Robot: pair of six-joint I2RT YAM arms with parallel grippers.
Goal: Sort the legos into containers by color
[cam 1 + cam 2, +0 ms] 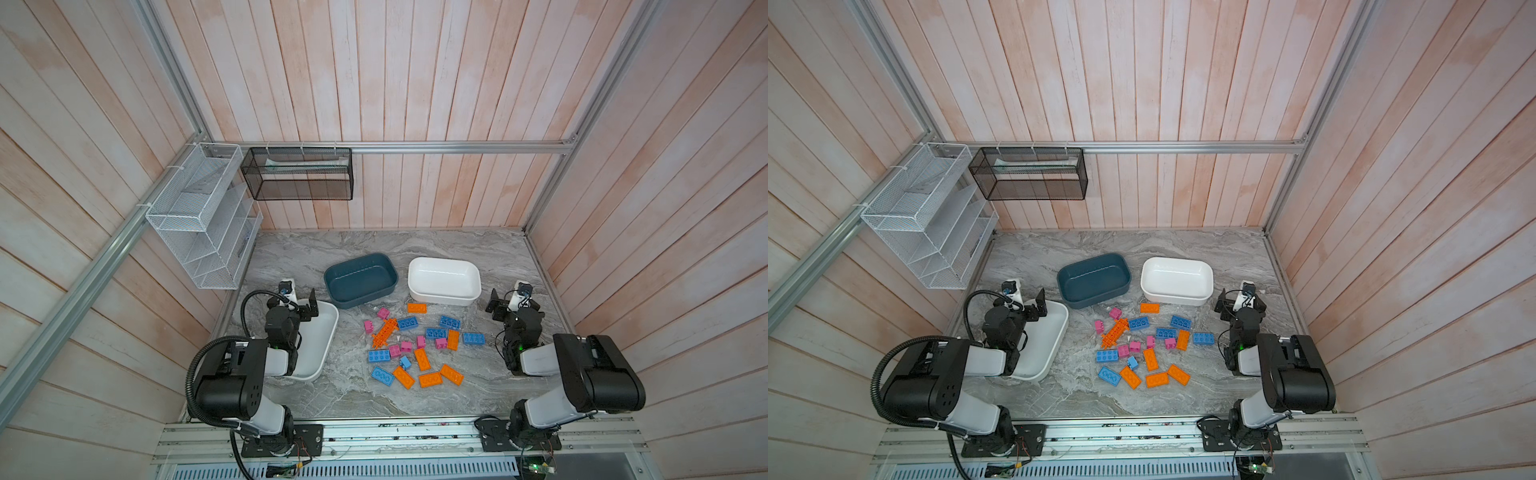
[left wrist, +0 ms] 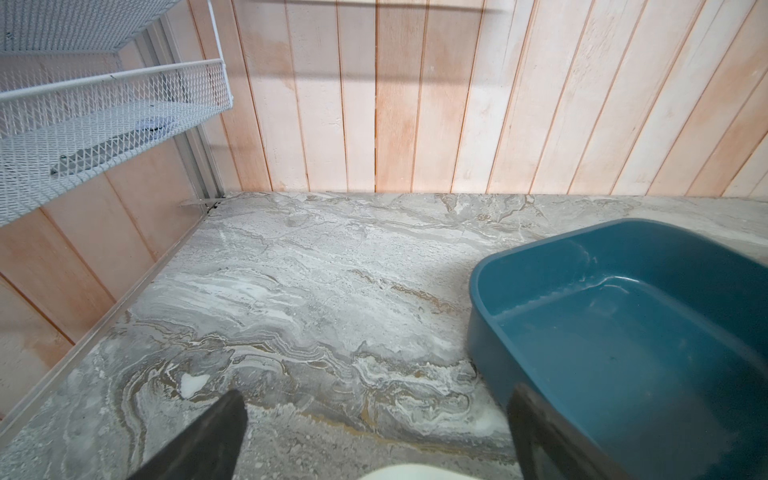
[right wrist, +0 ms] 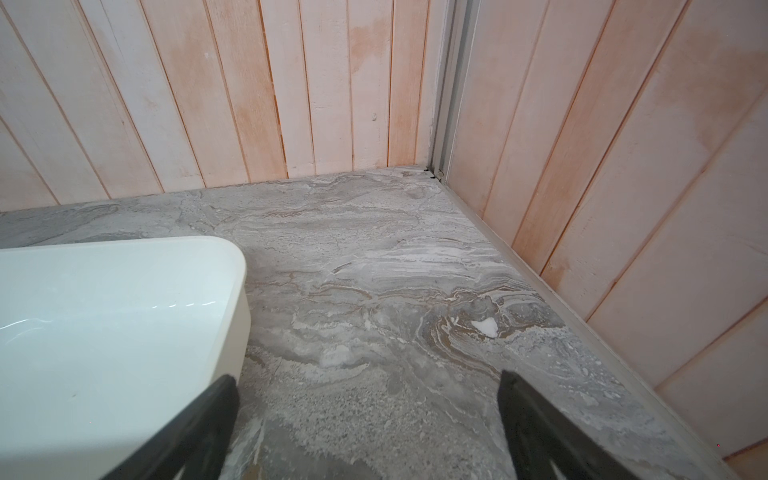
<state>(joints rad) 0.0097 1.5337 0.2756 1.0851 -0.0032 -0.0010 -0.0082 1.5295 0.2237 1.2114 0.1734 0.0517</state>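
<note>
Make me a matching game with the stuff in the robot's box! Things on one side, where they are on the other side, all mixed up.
Things:
1. teal tub
2. spiky orange piece
3. black mesh basket
4. white mesh rack

Places:
A. hangs on the left wall
B. lies among the bricks
C. stands empty beside the far white tub
D. hangs on the back wall

Pairs: 1-C, 2-B, 3-D, 4-A.
</note>
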